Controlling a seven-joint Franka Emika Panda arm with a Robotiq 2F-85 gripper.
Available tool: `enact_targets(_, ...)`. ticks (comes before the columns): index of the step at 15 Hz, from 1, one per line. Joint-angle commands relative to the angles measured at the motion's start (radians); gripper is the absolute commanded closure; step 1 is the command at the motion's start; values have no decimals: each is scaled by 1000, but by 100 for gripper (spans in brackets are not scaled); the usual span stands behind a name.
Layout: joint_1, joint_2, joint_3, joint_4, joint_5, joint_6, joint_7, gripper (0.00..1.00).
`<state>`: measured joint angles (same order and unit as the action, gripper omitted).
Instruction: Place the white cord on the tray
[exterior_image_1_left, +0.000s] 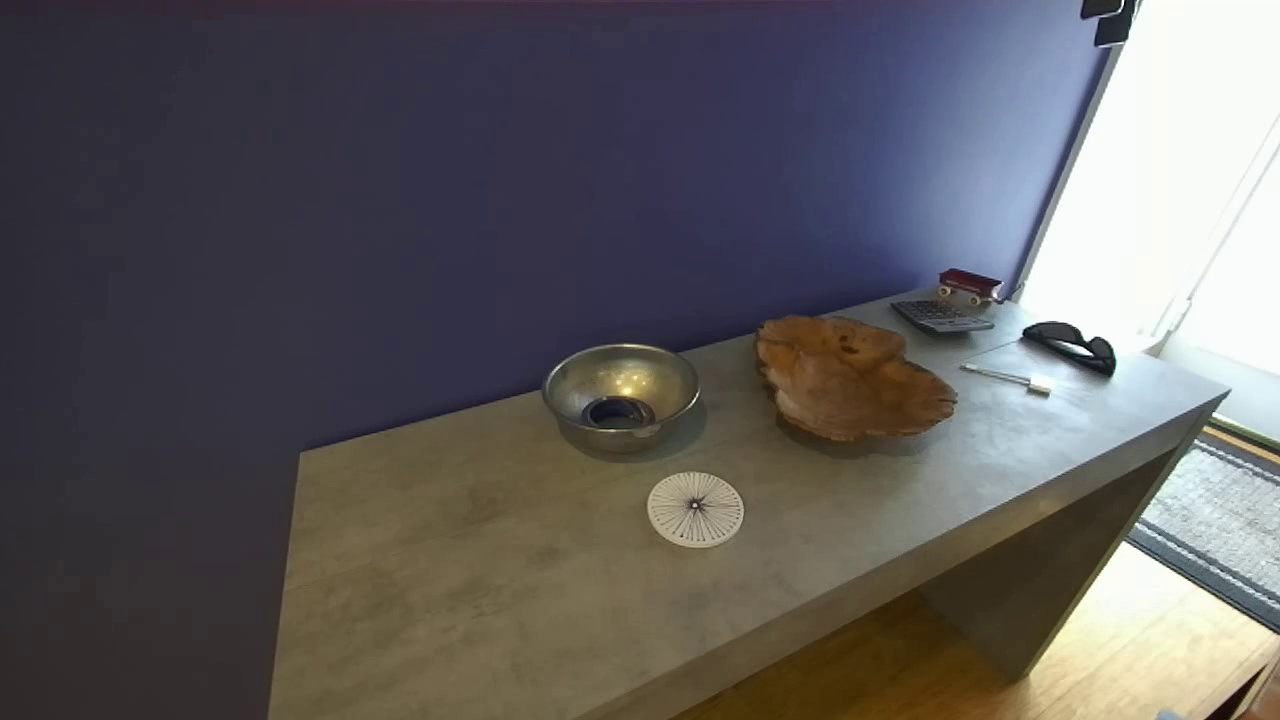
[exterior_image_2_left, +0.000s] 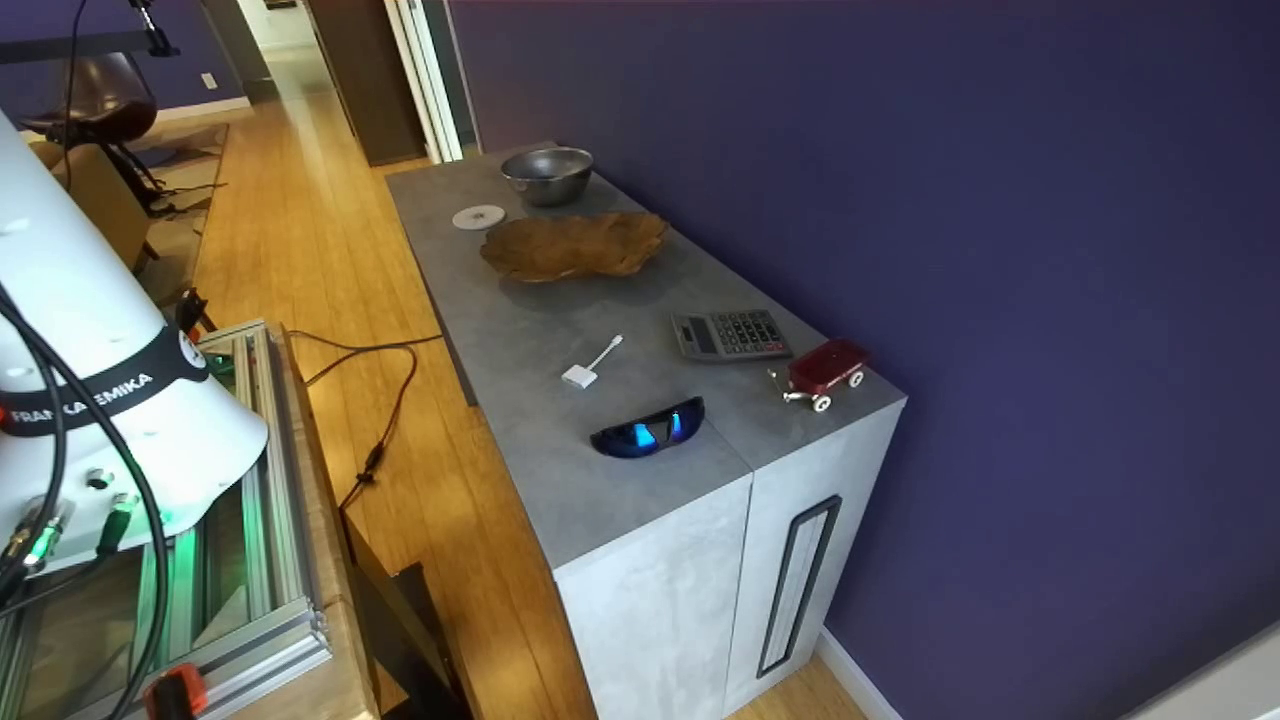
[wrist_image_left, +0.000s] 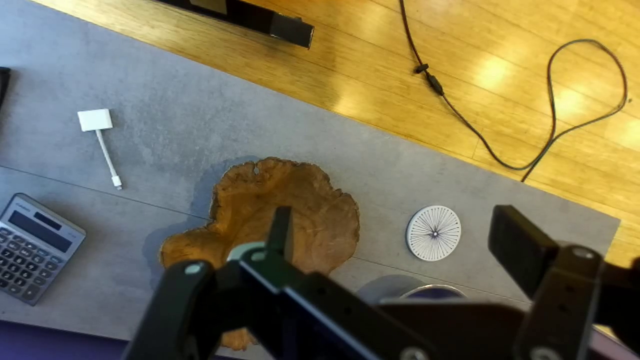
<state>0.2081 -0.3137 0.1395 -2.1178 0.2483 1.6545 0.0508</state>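
Note:
The white cord lies on the grey countertop, a thin cable with a small white block at one end. It shows in both exterior views (exterior_image_1_left: 1040, 384) (exterior_image_2_left: 579, 376) and at the left of the wrist view (wrist_image_left: 95, 120). The tray is a wide brown wooden dish with a wavy rim (exterior_image_1_left: 850, 390) (exterior_image_2_left: 570, 248). The cord lies apart from it. In the wrist view the tray (wrist_image_left: 312, 192) is partly hidden by a finger. My gripper (wrist_image_left: 392, 215) is open and empty, high above the counter, its fingers spread over the tray and the bowl's side.
A silver metal bowl (exterior_image_1_left: 622, 390) holding a dark dish and a white patterned disc (exterior_image_1_left: 695, 510) sit beyond the tray from the cord. A calculator (exterior_image_2_left: 732, 334), dark sunglasses (exterior_image_2_left: 648, 428) and a red toy wagon (exterior_image_2_left: 828, 368) stand near the cord. A purple wall (exterior_image_1_left: 450, 200) backs the counter.

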Motion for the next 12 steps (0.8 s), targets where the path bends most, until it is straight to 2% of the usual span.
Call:
enact_targets(1,-21,14,4,-4,17,-2,5,0)
enact_targets(3,-52,28,-33,-63,45,34,-11,0)
enact_targets(5,-90,26,-54,-183,24,171,-24,0)
enact_targets(8,-137,65,-66,-337,-48,392,-28,0)
enact_targets(10,-176,123,-76,-415,-156,509,-10,0)
enact_targets(11,-148,101,-76,-345,-89,424,-20,0)
enact_targets(12,-161,121,-81,-384,-121,470,-19,0)
